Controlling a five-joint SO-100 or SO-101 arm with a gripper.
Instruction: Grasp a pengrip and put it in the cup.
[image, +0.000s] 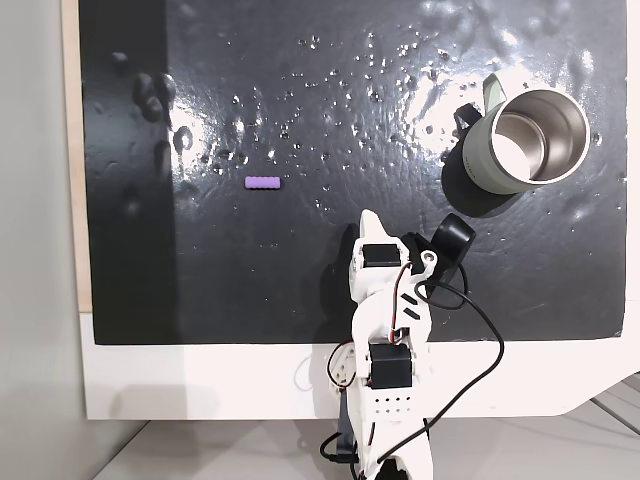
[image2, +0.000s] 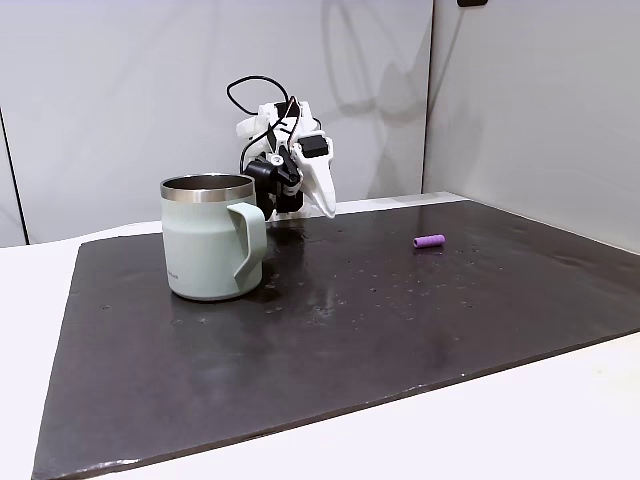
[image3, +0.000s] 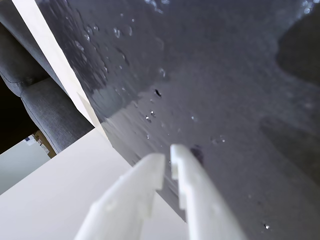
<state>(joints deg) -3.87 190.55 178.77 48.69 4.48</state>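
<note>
The end effector (image3: 167, 159) was nearly closed, its two white fingers (image3: 140, 182) parted by only a thin slit and holding nothing, hanging above the black mat (image: 300, 150) near the mat's edge. In a fixed view from above, the pengrip (image: 264, 183) lay flat on the mat at about ten o'clock from the end effector (image: 367, 217), well apart from it. The cup (image: 522, 140) stood upright at about two o'clock, its steel interior empty. The mat covered a white counter (image: 200, 385).
</note>
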